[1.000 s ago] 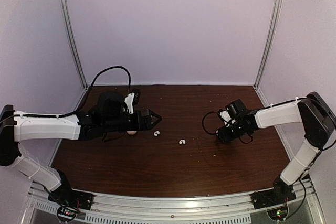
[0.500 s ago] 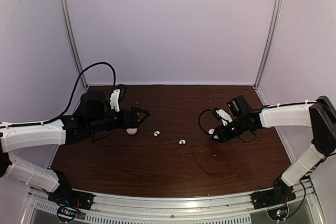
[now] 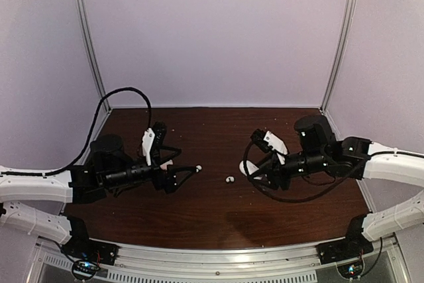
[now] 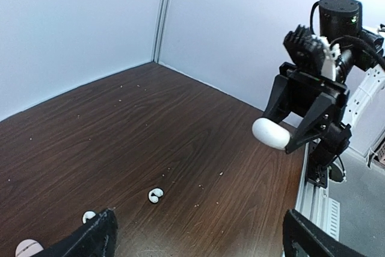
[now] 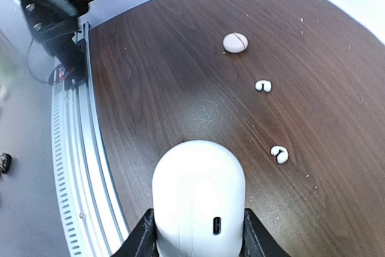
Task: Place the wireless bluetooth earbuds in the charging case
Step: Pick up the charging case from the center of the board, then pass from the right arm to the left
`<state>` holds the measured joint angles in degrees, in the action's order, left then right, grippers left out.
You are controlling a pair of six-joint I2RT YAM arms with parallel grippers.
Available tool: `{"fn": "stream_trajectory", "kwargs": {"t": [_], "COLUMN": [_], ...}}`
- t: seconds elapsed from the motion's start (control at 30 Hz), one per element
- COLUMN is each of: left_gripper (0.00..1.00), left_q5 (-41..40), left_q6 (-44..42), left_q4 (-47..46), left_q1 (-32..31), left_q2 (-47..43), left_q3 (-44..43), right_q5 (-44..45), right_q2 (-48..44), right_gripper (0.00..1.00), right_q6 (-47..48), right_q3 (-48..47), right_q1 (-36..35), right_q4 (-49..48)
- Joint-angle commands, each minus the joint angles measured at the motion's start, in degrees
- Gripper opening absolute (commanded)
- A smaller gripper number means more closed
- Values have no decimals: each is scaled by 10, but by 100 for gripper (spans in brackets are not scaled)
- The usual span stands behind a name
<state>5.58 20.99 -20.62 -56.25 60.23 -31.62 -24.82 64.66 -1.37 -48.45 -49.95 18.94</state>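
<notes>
White, tiny plastic earbud [image 3: 198,168] lies on the dark wood counter [image 3: 199,217] just ahead of the left claw [image 3: 183,174], which gapes wide and empty. A second earbud [image 3: 230,179] lies between both claws. The right claw [image 3: 247,170] is clenched on a white oval plastic case [image 5: 198,197], held off the counter.

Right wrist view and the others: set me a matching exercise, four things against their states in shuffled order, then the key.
Things:
1. white oval case
2. earbuds
3. round pinkish case
4. left gripper

States:
A. open, holding nothing
B. lying on the table, a seam across its top
C. clamped in the right gripper
D. two tiny white pieces loose on the table, apart from each other

Pairs: 1-C, 2-D, 3-B, 4-A
</notes>
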Motion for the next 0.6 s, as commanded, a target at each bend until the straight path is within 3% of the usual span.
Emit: {"fn": "stream_trajectory", "kwargs": {"t": [0.0,0.27,0.57], "left_gripper": [97,97,96], "left_q5": [-33,-2,30], "left_q6": [-74,-81,-97], "left_q4": [-39,-89,-90], "left_q1": [-17,-17,-18], "left_q2": [-4,-46,-55], "left_q3": [4,39,45], "right_q5": [220,417,537], "right_q2": [-38,-59,-40], "right_gripper": [28,25,22], "right_q6": [69,132,176], "right_q3": [-22,-32,-41], "right_q1": [-107,-249,-339], "right_q4": [20,27,33]}}
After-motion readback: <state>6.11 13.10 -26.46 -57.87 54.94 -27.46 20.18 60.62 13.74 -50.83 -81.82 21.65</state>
